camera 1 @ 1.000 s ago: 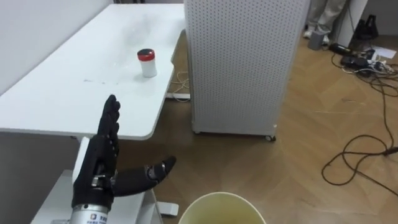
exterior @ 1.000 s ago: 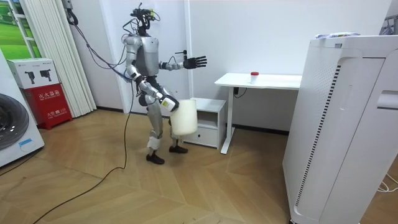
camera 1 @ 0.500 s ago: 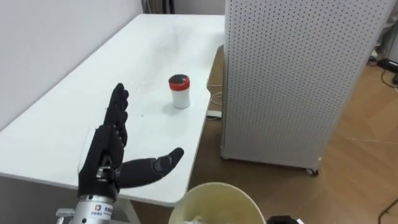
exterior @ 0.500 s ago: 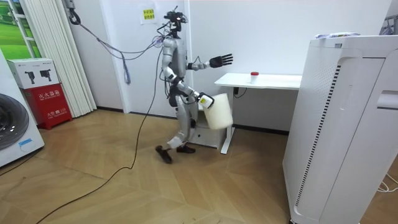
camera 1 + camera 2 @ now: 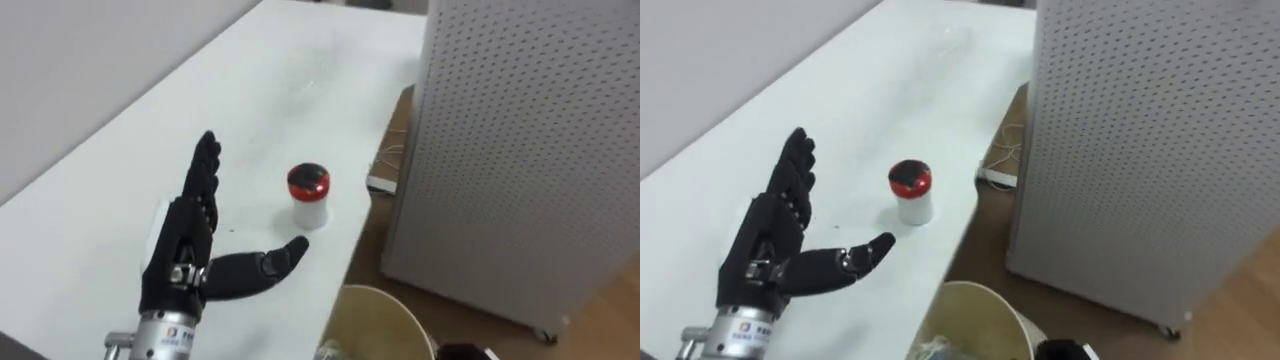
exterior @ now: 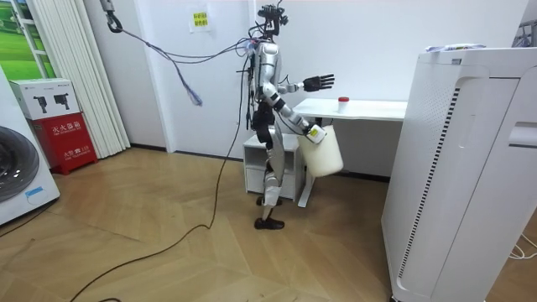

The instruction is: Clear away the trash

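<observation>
- Your left hand hovers over the smooth white table, fingers straight and thumb spread wide.
- The small round white jar with a red lid stands just beyond your thumb, near the table's right edge.
- Your right hand is at the cream plastic bucket; you cannot tell its grip.

Bare desk btw. left hand & jar

Jar on table, beyond left hand; bin right.
</observation>
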`<state>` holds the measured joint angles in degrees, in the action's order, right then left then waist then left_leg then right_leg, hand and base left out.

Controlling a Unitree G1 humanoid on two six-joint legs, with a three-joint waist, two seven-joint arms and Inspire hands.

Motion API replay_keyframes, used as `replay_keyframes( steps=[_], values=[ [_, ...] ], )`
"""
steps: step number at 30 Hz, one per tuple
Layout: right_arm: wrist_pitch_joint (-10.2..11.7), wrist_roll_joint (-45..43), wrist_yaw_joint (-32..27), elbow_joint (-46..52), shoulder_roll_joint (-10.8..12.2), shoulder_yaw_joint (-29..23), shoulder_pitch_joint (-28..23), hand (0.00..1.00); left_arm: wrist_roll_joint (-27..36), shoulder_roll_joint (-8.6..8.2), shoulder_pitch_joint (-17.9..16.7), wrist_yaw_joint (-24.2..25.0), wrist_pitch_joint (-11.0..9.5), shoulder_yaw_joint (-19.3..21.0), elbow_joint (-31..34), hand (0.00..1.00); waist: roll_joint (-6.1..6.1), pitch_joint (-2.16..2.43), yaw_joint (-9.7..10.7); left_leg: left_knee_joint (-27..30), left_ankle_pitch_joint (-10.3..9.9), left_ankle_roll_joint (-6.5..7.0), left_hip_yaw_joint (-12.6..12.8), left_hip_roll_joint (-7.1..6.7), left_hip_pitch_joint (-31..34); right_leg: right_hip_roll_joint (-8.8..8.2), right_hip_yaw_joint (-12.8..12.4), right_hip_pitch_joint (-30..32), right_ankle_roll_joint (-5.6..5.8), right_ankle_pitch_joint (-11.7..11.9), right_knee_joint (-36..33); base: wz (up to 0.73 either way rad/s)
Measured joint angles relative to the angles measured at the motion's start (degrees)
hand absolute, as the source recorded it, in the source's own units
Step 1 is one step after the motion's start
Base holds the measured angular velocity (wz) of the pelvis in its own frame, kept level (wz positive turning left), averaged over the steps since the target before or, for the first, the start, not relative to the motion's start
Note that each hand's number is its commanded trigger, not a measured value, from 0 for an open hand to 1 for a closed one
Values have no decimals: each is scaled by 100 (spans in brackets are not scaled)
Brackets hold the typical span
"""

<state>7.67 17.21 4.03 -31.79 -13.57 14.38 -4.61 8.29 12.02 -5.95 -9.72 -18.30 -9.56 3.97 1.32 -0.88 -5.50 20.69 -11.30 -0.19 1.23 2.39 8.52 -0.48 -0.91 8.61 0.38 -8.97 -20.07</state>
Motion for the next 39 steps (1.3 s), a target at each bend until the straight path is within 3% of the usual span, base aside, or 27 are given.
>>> replay_keyframes(
  steps=[3,5,7,10,12,14,22,33,39],
  values=[
    [54,-112,254,85,2,0,14,100,4,7,-61,28,-1,159,1,0,-2,0,34,4,-14,-16,0,-38,-164,-48,435,-361,-2,-2,280,1],
    [54,-145,337,83,31,17,-4,100,5,3,-50,43,0,160,-1,0,-28,-9,81,1,-28,-26,4,-30,-194,-63,590,-451,-4,-2,359,8],
    [54,-153,384,85,39,17,-10,100,9,-5,-61,49,-1,146,-11,0,-49,-18,96,-10,-31,-27,29,-14,-217,-66,600,-471,-14,-8,357,3],
    [55,-140,437,79,-3,15,-7,100,12,-5,-62,27,-1,146,-72,0,-64,-28,155,-101,-44,-37,33,-15,-224,-106,773,-459,-116,-76,358,11],
    [54,-163,436,67,-33,4,-11,100,12,-8,-89,12,-1,140,-109,0,-103,-58,231,-183,-74,-43,31,-23,-209,-104,888,-435,-163,-122,344,16],
    [53,-212,463,68,-59,1,-12,100,7,-6,-135,-4,-1,140,-112,0,-126,-64,225,-203,-65,-61,28,-33,-209,-87,893,-416,-183,-163,347,-3],
    [53,-220,754,78,-90,14,-12,100,-48,-3,-254,18,-2,61,-106,0,-204,2,187,-328,32,-120,31,-13,-270,-52,878,-353,-239,-154,347,-1],
    [56,-201,733,99,29,21,-15,100,-95,-20,-270,166,-2,-10,-105,0,-120,53,225,-514,32,-121,56,-16,-469,-62,896,-551,-239,-153,559,0],
    [57,-196,586,134,133,65,-16,100,-84,-58,-246,169,-2,-105,-218,0,-112,52,229,-531,32,-121,63,-19,-466,-52,885,-553,-232,-149,625,0]
  ],
)
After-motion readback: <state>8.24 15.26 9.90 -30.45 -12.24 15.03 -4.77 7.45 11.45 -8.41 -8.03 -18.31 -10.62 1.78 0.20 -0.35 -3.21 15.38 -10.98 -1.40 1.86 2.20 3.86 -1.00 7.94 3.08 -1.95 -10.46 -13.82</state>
